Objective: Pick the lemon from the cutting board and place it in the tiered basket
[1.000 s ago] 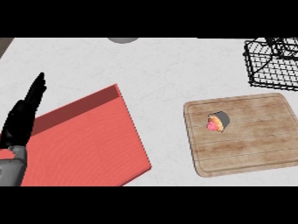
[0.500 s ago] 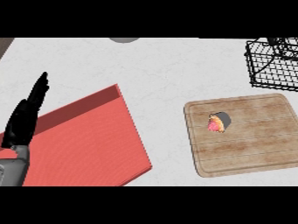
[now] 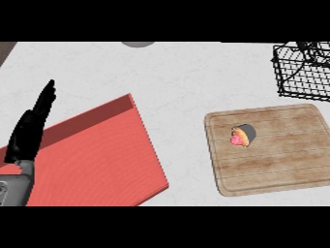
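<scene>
On the wooden cutting board [image 3: 275,150] near the counter's [image 3: 174,72] right edge, the small pink-and-orange fruit [image 3: 240,137] is lying left of the board's middle, touched by nothing. The black wire tiered basket [image 3: 311,72] is standing at the far right corner. The left hand [image 3: 30,127] is resting with fingers straight over a red tray [image 3: 96,155] at the left edge.

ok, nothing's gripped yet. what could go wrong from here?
1. The small pink-orange fruit piece on the wooden cutting board looks rounded, so it may roll when fingers close on it.
2. The black wire tiered basket sits partly out of view at the top right corner, so judging the drop point could be hard.
3. Only the left hand shows, open over the red tray, far from the board; reaching across seems awkward.
</scene>
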`<state>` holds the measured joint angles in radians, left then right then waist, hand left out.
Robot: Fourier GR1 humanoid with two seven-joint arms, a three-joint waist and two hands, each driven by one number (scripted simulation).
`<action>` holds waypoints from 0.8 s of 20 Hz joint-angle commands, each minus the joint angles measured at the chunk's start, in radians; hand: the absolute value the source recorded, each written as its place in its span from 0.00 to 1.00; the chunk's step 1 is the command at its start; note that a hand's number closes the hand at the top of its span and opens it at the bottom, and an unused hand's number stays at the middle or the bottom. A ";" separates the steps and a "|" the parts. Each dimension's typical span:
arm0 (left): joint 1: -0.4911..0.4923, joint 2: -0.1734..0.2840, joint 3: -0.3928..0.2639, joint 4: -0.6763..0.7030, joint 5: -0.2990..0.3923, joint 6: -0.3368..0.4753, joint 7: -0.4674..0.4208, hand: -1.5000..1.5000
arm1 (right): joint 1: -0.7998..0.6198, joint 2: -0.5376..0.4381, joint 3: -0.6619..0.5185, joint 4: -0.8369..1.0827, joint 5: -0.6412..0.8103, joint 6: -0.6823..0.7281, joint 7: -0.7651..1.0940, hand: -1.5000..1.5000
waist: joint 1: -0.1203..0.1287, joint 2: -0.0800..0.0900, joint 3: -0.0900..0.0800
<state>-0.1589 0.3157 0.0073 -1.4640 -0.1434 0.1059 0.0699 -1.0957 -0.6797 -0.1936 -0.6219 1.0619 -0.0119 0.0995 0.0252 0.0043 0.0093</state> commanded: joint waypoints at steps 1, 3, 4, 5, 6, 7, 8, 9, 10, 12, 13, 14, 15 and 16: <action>-0.002 -0.023 0.011 0.005 -0.004 0.018 0.003 0.50 | -0.041 -0.028 -0.034 0.093 -0.035 0.038 -0.083 1.00 | -0.002 0.003 -0.009; -0.012 -0.041 -0.018 0.002 -0.019 0.027 0.022 0.50 | 0.026 0.000 -0.052 0.139 -0.045 -0.036 -0.113 1.00 | -0.004 0.004 -0.008; -0.004 -0.029 -0.002 0.012 -0.003 0.018 -0.004 0.50 | 0.005 -0.012 -0.057 0.175 -0.046 -0.017 -0.123 1.00 | 0.001 0.006 -0.009; 0.049 -0.025 0.004 -0.004 0.004 0.021 -0.041 0.50 | 0.006 -0.003 -0.076 0.175 -0.077 0.034 -0.113 1.00 | 0.001 0.003 -0.009; -0.020 -0.025 -0.005 0.000 0.005 0.014 0.021 0.50 | -0.020 0.021 -0.112 0.215 -0.106 0.058 -0.046 1.00 | 0.005 0.008 -0.008; -0.015 -0.017 -0.009 -0.002 0.002 0.012 -0.007 0.50 | -0.023 0.051 -0.169 0.227 -0.153 0.023 0.008 1.00 | 0.010 0.010 -0.008; 0.017 -0.030 -0.017 -0.026 0.002 0.021 0.005 0.50 | 0.016 0.005 -0.160 0.242 -0.143 0.045 -0.028 0.00 | 0.000 0.004 -0.008; -0.037 0.004 0.021 0.029 0.026 -0.008 0.000 0.50 | -0.029 -0.002 -0.154 0.268 -0.133 0.054 -0.031 0.00 | 0.004 0.009 -0.009; -0.036 -0.003 0.008 -0.025 0.019 0.002 0.052 0.50 | -0.012 -0.035 -0.151 0.297 -0.126 0.054 -0.075 0.00 | 0.009 0.009 -0.008; -0.065 -0.009 -0.010 -0.001 -0.001 0.006 0.051 0.50 | -0.026 -0.038 -0.190 0.306 -0.160 0.018 -0.092 0.00 | 0.007 0.011 -0.008; 0.055 -0.004 0.000 -0.028 0.032 -0.017 -0.035 0.50 | 0.012 -0.026 -0.212 0.305 -0.184 -0.021 -0.136 0.00 | 0.016 0.009 -0.008; -0.002 -0.003 0.018 -0.012 0.031 -0.004 0.000 0.50 | 0.025 -0.007 -0.227 0.299 -0.200 -0.061 -0.143 0.00 | 0.007 0.008 -0.008; 0.020 0.016 0.028 -0.007 0.025 -0.011 -0.009 0.50 | 0.044 -0.026 -0.239 0.266 -0.226 -0.027 -0.170 0.00 | -0.007 0.002 -0.008; 0.028 -0.010 0.001 -0.061 0.034 -0.014 0.021 0.50 | 0.011 -0.020 -0.260 0.287 -0.236 -0.067 -0.151 0.00 | 0.008 0.006 -0.008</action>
<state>-0.1513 0.3198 0.0129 -1.4910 -0.1190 0.1008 0.0774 -1.0870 -0.6997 -0.3993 -0.3508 0.8770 -0.0285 -0.0213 0.0310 0.0072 0.0047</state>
